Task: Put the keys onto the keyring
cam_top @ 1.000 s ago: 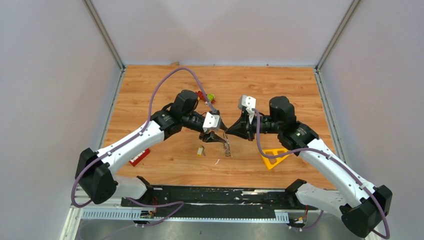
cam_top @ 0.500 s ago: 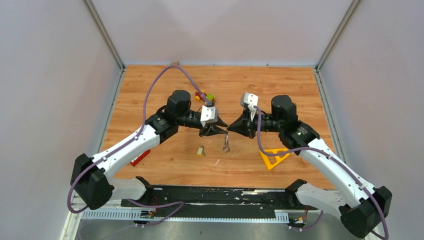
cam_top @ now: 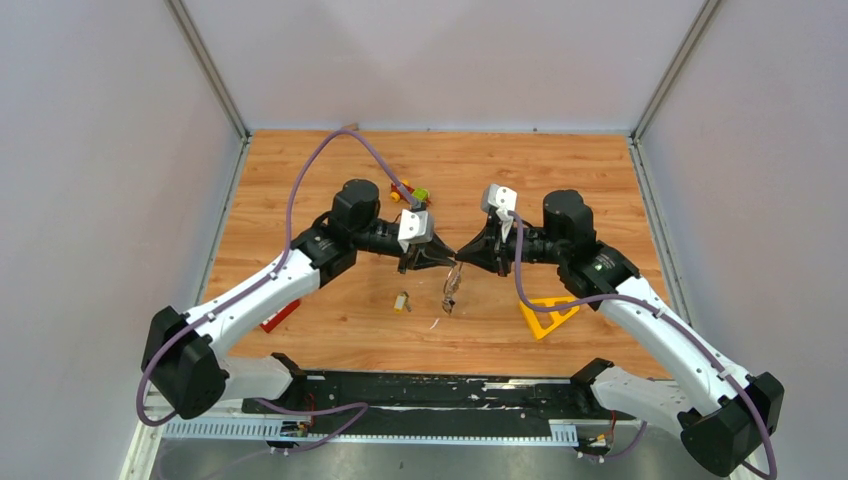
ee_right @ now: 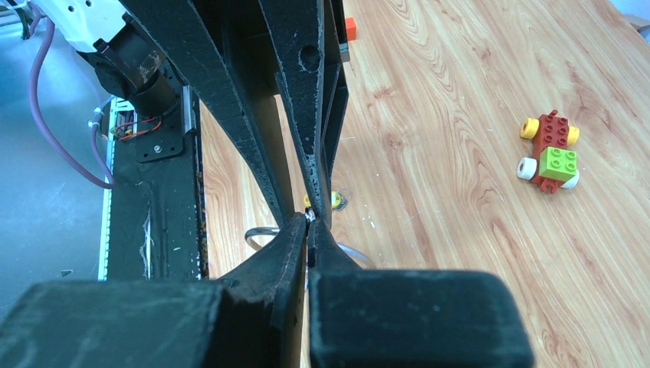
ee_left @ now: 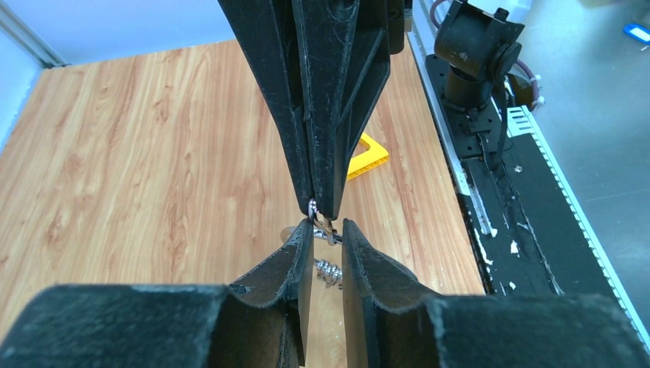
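The left gripper (cam_top: 446,259) has stayed high above the table and narrowed around the keyring (ee_left: 323,228), which the right gripper (ee_right: 310,222) pinches shut at table centre, keys (cam_top: 450,292) dangling at six o'clock. Whether its pads already bite is unclear. A two-handed hold for threading looks close.

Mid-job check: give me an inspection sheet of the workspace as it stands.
Surface: wooden table, nothing spilled.
Job's things: keyring pinched aloft; keys dangling under it; yellow-tagged key lying apart on the wood.
Clutter: toy car, yellow triangle, red block.
Grippers: right gripper shut on keyring; left gripper jaws apart around the metal just below.
Cables: purple cable arching over the left arm.
Surroundings: grey walls; nothing else seen.
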You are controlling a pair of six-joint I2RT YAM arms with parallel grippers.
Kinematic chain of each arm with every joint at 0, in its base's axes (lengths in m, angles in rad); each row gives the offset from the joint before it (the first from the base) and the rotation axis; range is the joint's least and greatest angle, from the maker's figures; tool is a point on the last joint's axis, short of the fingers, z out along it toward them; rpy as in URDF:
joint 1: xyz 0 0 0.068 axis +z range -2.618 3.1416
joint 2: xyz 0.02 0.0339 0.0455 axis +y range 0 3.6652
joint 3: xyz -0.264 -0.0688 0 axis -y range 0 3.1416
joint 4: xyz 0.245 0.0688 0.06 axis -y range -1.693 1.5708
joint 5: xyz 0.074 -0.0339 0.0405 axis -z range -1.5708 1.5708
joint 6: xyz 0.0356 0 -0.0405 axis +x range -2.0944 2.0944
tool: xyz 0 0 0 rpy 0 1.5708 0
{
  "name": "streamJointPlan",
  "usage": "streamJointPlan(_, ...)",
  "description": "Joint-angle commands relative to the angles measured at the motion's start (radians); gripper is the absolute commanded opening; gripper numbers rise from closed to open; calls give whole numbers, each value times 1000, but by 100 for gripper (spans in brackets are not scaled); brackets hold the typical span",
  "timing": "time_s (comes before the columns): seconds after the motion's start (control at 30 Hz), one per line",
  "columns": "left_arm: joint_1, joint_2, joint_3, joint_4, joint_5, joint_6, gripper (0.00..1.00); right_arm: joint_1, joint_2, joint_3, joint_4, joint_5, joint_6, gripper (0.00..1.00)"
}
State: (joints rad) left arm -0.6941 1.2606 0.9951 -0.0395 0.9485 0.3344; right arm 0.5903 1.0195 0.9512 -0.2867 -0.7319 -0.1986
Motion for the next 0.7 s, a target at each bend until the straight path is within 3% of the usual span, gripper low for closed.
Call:
streamJointPlan(0.0,1,11,-11,35,42,-26,27,-7,-12,26,61,-7,20,0)
streamJointPlan(0.33,-1,38,-12,93,53,-64,26,-6,-7,26,63,-17,24,0)
streamJointPlan(0.67,-1,49,-1,103,60,-81,8,-7,-10,22,68,-19,27,0)
